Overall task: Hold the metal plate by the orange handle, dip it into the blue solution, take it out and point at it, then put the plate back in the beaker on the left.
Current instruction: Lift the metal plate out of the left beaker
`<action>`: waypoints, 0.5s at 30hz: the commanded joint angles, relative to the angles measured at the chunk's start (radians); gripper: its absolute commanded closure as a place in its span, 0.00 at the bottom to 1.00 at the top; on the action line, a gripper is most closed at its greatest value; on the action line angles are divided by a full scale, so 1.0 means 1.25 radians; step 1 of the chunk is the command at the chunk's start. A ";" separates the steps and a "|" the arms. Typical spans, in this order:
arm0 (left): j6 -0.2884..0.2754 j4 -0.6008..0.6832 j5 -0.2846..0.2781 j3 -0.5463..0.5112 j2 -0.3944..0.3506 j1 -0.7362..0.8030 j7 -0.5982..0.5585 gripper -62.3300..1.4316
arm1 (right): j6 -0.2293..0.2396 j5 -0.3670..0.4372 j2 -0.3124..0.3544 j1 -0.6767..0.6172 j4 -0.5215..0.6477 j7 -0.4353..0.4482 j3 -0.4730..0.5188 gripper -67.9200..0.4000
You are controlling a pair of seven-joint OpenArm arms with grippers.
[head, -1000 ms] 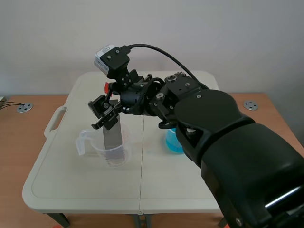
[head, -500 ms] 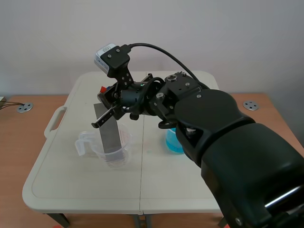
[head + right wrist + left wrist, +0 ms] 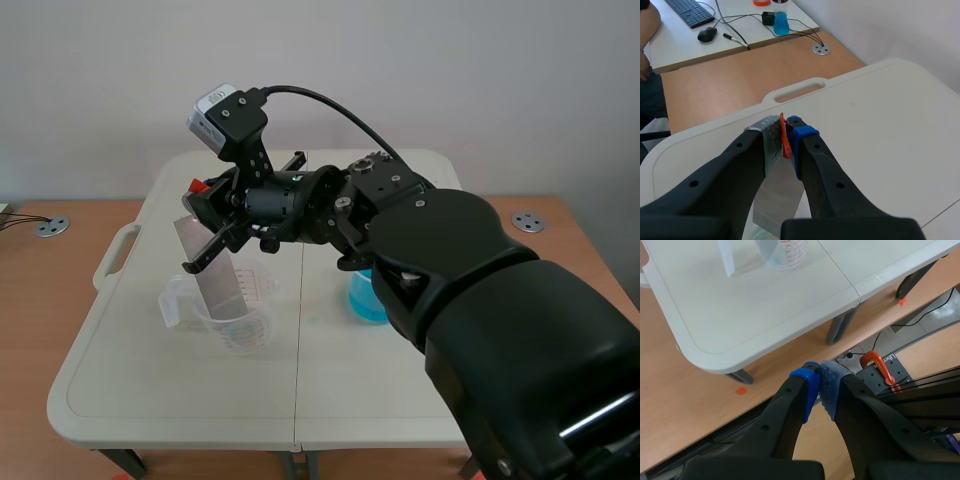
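Observation:
My right gripper (image 3: 212, 225), reaching across from the right, is shut on the orange handle (image 3: 200, 186) of the metal plate (image 3: 215, 270). The plate leans left, its lower end inside the clear beaker (image 3: 240, 315) on the white table (image 3: 150, 380). In the right wrist view the orange handle (image 3: 785, 137) is pinched between my fingers, and the plate (image 3: 777, 195) hangs below the right gripper (image 3: 782, 131). The beaker of blue solution (image 3: 365, 298) stands to the right, partly hidden by the arm. My left gripper (image 3: 817, 385) is shut on nothing, off the table's front edge, with the clear beaker (image 3: 787, 252) far ahead.
The white table (image 3: 880, 115) has a carry slot near its left edge. Around it is a wooden desk with round metal discs (image 3: 52, 226). A keyboard, a mouse and a person's arm (image 3: 647, 15) lie beyond. An orange clamp (image 3: 880, 367) sits below the table.
My right gripper went from open around the plate's top to shut on the orange handle. The plate then tilted from upright toward the left, rising a little.

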 commanded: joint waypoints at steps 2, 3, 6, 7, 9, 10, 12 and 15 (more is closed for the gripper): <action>-0.004 0.005 -0.005 -0.003 -0.003 -0.002 -0.011 0.95 | 0.020 0.006 0.013 0.018 0.023 0.035 -0.001 0.98; -0.004 0.005 -0.005 -0.003 -0.003 -0.002 -0.011 0.95 | 0.030 0.006 0.017 0.018 0.027 0.042 -0.001 0.98; -0.004 0.005 -0.005 -0.003 -0.003 -0.002 -0.011 0.95 | 0.066 0.006 0.029 0.016 0.045 0.057 -0.001 0.98; -0.004 0.005 -0.005 -0.003 -0.003 -0.002 -0.011 0.95 | 0.068 0.007 0.034 0.013 0.052 0.059 -0.001 0.98; -0.004 0.005 -0.005 -0.003 -0.003 -0.002 -0.011 0.95 | 0.069 0.006 0.042 0.003 0.071 0.062 0.002 0.98; -0.004 0.005 -0.005 -0.003 -0.005 -0.002 -0.011 0.95 | 0.073 0.006 0.046 -0.003 0.080 0.063 0.003 0.98; -0.004 0.005 -0.005 -0.003 -0.005 -0.002 -0.011 0.95 | 0.074 0.006 0.057 -0.017 0.107 0.064 0.003 0.98; -0.004 0.005 -0.005 -0.003 -0.005 -0.002 -0.011 0.95 | 0.074 0.006 0.074 -0.041 0.151 0.063 0.003 0.98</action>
